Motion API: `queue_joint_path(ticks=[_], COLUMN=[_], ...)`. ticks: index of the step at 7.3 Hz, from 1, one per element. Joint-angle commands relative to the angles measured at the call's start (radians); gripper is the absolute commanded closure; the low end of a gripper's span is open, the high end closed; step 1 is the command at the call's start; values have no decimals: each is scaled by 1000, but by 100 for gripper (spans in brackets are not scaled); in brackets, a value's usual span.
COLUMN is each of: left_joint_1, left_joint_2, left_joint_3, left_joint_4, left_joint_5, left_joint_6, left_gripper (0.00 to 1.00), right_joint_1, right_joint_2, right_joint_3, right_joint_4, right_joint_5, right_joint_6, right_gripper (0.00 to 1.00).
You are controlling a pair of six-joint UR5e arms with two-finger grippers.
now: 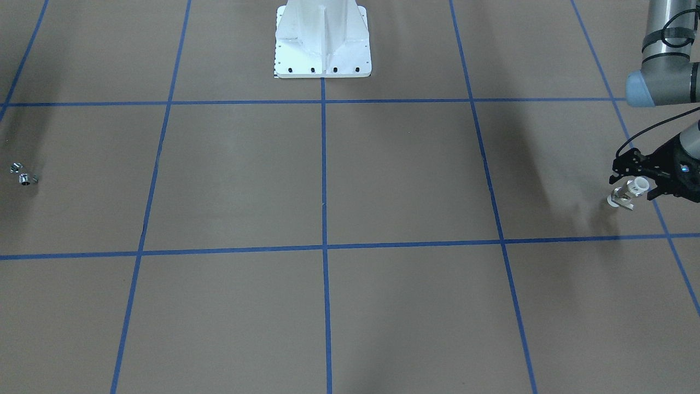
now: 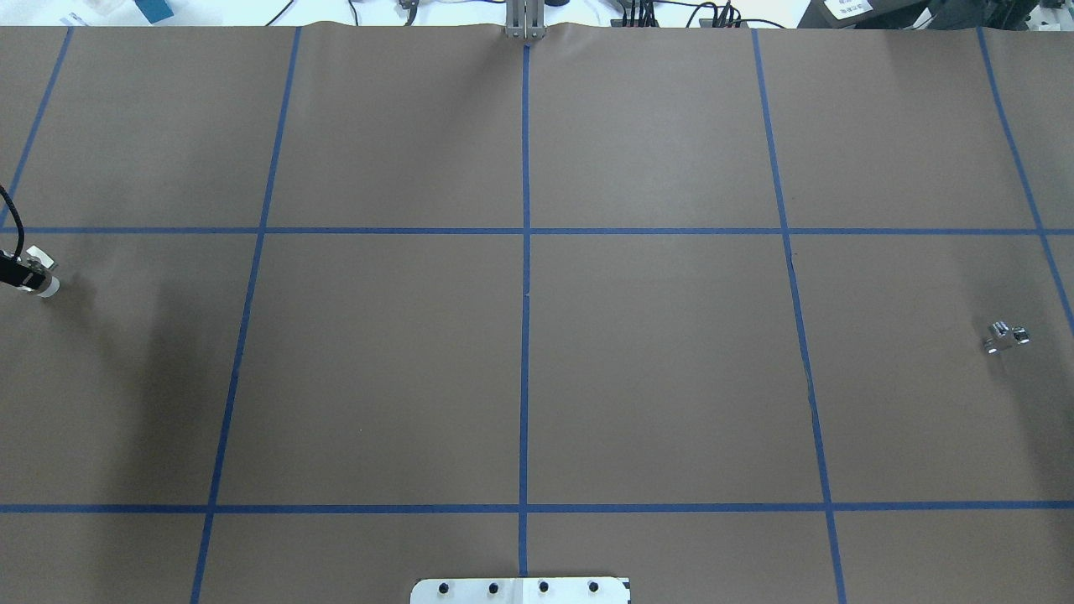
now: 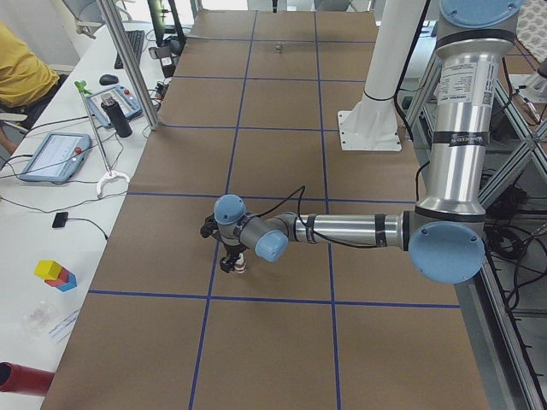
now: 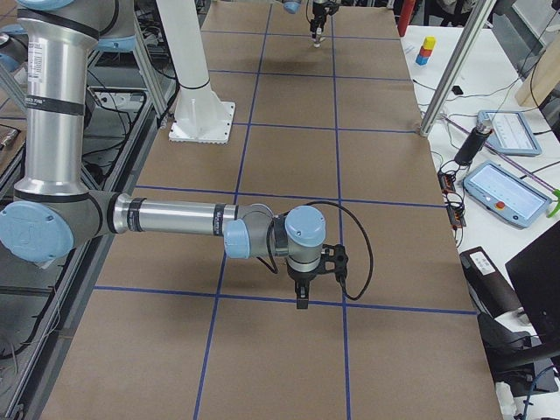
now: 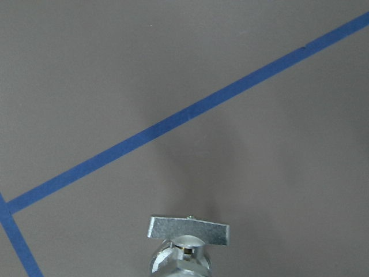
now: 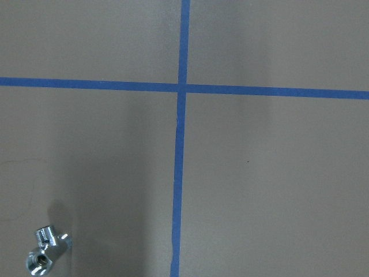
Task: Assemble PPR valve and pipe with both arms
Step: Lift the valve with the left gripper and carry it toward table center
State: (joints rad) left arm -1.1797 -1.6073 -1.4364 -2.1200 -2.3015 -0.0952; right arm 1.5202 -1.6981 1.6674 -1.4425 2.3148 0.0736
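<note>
Two grey tubular robot arms with light-blue joint caps reach over one brown paper-covered table (image 2: pixel 654 377), marked into squares by blue tape lines (image 2: pixel 525 335).

The left arm (image 3: pixel 444 171) ends in one black two-finger left pincer (image 1: pixel 634 186). It is still wide open, closing on the single valve (image 1: pixel 623 196), a small fitting with a white plastic ring end, a chrome metal body and a flat pale tab. The white ring sits between the fingers, and the chrome body and tab stick out past the fingertips towards the table. Whether the tab touches the paper cannot be told. From the left wrist camera, the tab lies crosswise just ahead of the pincer.

The right arm (image 4: pixel 52 131) carries one black right pincer (image 4: pixel 303 297), pointing down well above the table. Its fingers are wide apart.

One pipe (image 1: pixel 23 175), a tiny shiny chrome elbow with two round open ends, lies alone on the paper. It is well apart from the left pincer, at the table's opposite end. The right wrist camera shows it low and to the left.

One white pedestal base (image 1: pixel 322 44) stands well apart from the left pincer.
</note>
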Motion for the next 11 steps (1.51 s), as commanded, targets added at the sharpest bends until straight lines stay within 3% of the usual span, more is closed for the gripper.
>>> queue_joint_path(ticks=[1,2,3,4,5,6,8,10,11], left_joint_1=[0,0,0,0,0,0,0,12,76], left_joint_2=[0,0,0,0,0,0,-5,-48,-77], left_joint_3=[2,1,1,-1,-4,-13,-35,-120,-136], left_joint_4=[0,0,0,0,0,0,2,9,9], left_joint_5=[25,25,25,25,25,25,25,28,31], left_joint_6=[0,0,0,-1,-4,-11,-18,-256,-335], left_gripper=[11,26,55,79,94,100,100,100,100], right_joint_1=[0,0,0,0,0,0,0,0,0], right_joint_2=[0,0,0,0,0,0,0,0,0], right_joint_3=[0,3,3,3,3,3,3,3,3], right_joint_4=[1,1,1,1,1,1,1,1,1], right_joint_5=[0,0,0,0,0,0,0,0,0], right_joint_6=[0,0,0,0,0,0,0,0,2], right_gripper=[0,0,0,0,0,0,0,0,0])
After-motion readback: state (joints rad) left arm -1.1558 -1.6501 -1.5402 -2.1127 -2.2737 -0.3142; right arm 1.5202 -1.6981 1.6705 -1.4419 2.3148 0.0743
